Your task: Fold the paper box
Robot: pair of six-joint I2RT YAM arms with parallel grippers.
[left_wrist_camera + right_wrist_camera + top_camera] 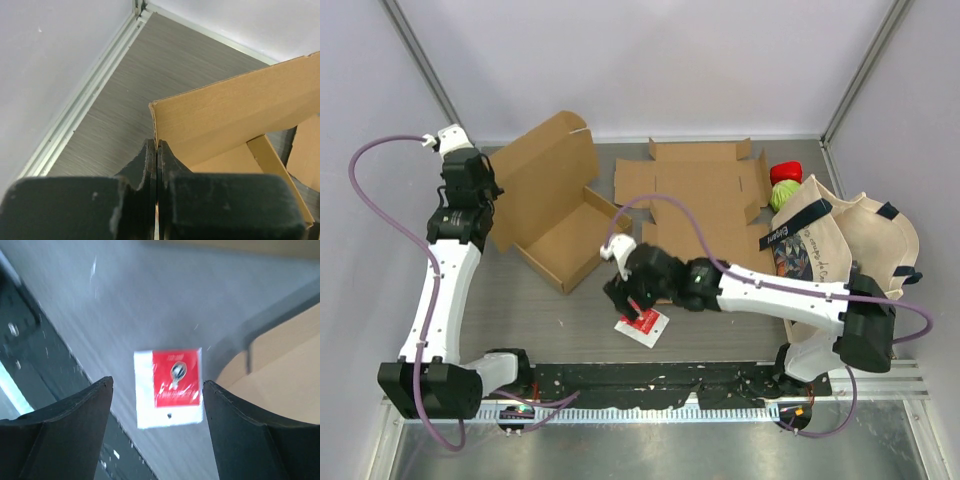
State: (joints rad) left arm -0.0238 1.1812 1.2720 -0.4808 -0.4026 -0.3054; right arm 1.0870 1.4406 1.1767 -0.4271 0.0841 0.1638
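**Box** (560, 215): brown card, half-formed, left of centre on the table (720, 330), set on a diagonal. The lid panel stands up on the far-left side. The open tray faces near-right, with one corner pointing at the near edge.

**Left gripper** (157, 160): pressed together on the lid's left edge, with the card pinched between the fingers.

**Right gripper** (157, 385): spread wide, holding nothing. It hovers over a red-and-white packet (642, 327) that lies just near of the tray's right side.

**Key relation:** the tray lies just far-left of the right gripper, so that arm is judged nearer the tray walls. The left arm serves as anchor on the lid.

**Also present:** a flat blank (700, 190) at far centre and a bag (835, 245) at right.
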